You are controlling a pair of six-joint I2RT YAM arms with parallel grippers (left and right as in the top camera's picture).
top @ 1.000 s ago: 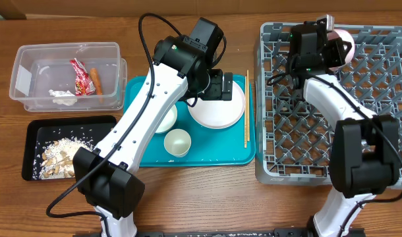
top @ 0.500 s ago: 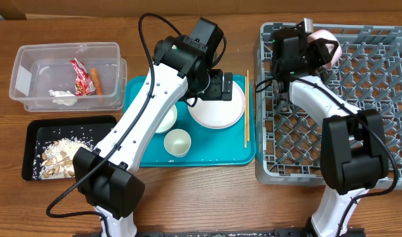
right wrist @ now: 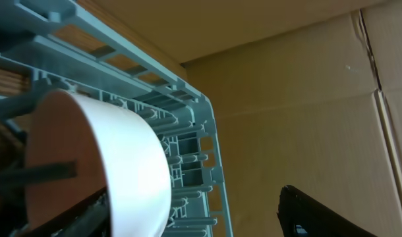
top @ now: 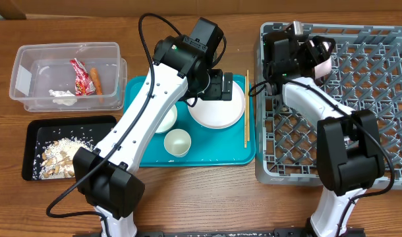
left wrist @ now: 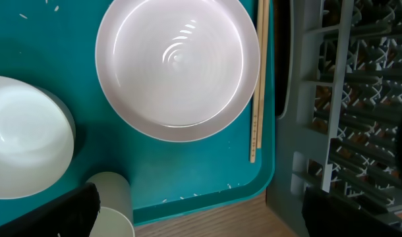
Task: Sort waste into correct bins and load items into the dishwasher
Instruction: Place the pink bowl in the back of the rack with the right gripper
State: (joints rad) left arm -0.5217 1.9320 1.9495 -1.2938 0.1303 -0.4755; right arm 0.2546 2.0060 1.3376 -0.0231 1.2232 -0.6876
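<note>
- A clear tub stood at the far left of the table; in it lay a red wrapper, a carrot piece just beside it, and a white tissue nearer the front wall
- In front of the tub sat a black tray; beige crumbs were heaped at its left end
- A teal tray lay in the middle; a white bowl and a cup stood on its left part, a pale plate on its right part, and chopsticks lay just right of the plate along the tray's edge
- The left hand hung over the plate, released, fingers spread wide with nothing between them
- The right hand was above the far left corner of the grey rack, open, with a second bowl at one finger; that bowl was tipped on its side, among the pegs
</note>
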